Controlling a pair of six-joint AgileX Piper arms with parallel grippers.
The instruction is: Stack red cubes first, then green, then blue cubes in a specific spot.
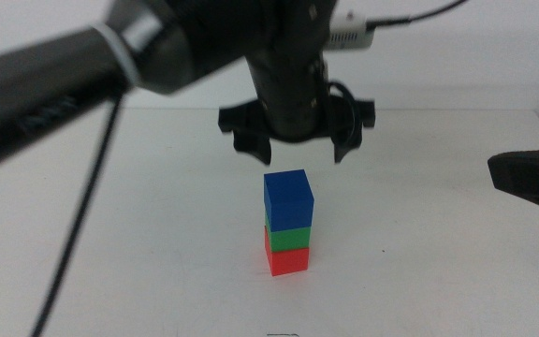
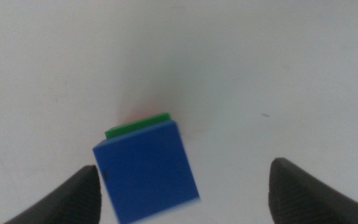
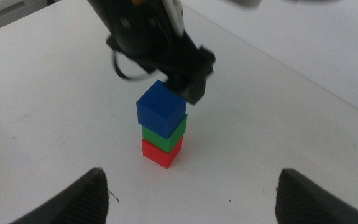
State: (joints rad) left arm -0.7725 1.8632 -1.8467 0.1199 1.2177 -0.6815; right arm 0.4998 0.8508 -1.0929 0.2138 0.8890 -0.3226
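Note:
A stack of three cubes stands on the white table: the red cube (image 1: pixel 289 257) at the bottom, the green cube (image 1: pixel 289 237) on it, the blue cube (image 1: pixel 288 198) on top, turned slightly askew. My left gripper (image 1: pixel 297 143) hangs open just above the stack, touching nothing. From the left wrist view the blue cube (image 2: pixel 146 171) lies below between the spread jaws, with a green cube (image 2: pixel 135 129) edge and a trace of red behind it. My right gripper (image 3: pixel 188 196) is open and holds nothing, off to the right, looking at the red cube (image 3: pixel 161 152), green cube (image 3: pixel 163 135) and blue cube (image 3: pixel 160 107).
The left arm (image 1: pixel 82 84) reaches across from the upper left, with its cable (image 1: pixel 78 234) hanging down over the table. The right gripper body (image 1: pixel 531 183) sits at the right edge. White tabletop (image 1: pixel 419 262) surrounds the stack.

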